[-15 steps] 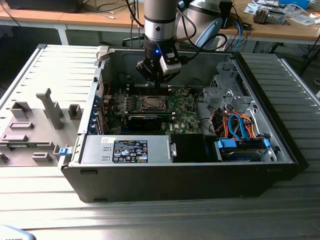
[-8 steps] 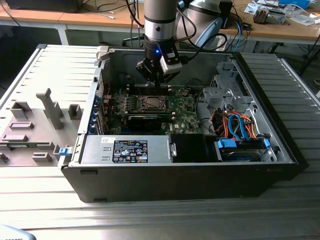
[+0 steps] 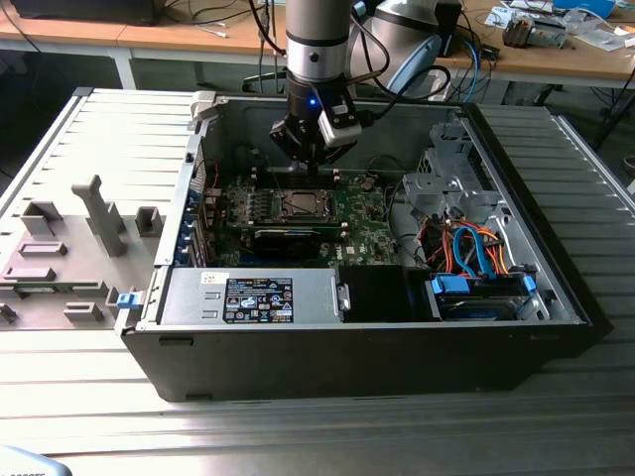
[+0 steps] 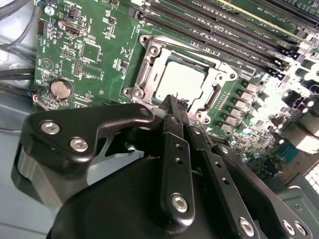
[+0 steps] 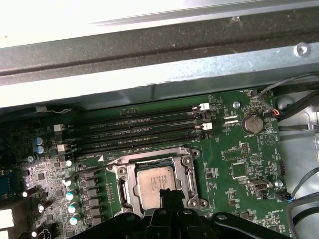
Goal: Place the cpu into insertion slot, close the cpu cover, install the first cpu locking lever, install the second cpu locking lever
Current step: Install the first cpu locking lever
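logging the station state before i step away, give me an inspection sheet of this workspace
surface: ribbed grey metal bench carrying an open black computer case.
job's things: small square silver-grey cpu lies in the black insertion slot on the green motherboard; silver metal cpu cover is down around it.
clutter: grey plastic fixture blocks at the exterior view's left.
claw: black claw just above the socket edge, fingers together, holding nothing.
cables: orange and blue cables inside the case.
surroundings: wooden desks behind.

perhaps no print legible anywhere
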Robot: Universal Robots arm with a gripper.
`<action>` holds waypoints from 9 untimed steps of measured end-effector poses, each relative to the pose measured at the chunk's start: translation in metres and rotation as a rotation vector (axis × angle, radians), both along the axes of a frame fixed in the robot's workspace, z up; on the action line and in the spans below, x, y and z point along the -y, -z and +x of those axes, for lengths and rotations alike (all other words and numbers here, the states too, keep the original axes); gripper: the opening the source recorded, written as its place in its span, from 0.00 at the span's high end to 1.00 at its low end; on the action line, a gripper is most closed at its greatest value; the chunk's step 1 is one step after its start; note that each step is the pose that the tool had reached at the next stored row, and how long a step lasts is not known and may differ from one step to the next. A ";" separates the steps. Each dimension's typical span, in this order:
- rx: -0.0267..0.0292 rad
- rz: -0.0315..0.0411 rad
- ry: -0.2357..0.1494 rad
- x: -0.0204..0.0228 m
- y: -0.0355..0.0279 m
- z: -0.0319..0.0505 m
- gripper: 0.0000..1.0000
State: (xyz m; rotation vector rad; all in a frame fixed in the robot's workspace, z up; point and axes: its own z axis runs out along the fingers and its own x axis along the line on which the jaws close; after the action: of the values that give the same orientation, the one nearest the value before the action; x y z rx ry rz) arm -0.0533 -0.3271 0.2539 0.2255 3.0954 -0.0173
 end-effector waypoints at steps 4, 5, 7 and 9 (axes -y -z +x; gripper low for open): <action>0.0000 0.0000 -0.006 0.0000 0.0000 0.0000 0.89; 0.0000 0.0000 -0.008 0.0000 0.0000 0.0000 0.89; 0.0000 -0.0001 -0.011 0.0000 0.0000 0.0000 0.89; 0.0000 0.0000 -0.014 0.0000 0.0000 0.0000 0.89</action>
State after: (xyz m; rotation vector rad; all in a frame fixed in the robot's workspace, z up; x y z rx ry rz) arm -0.0533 -0.3271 0.2539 0.2034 3.0968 -0.0169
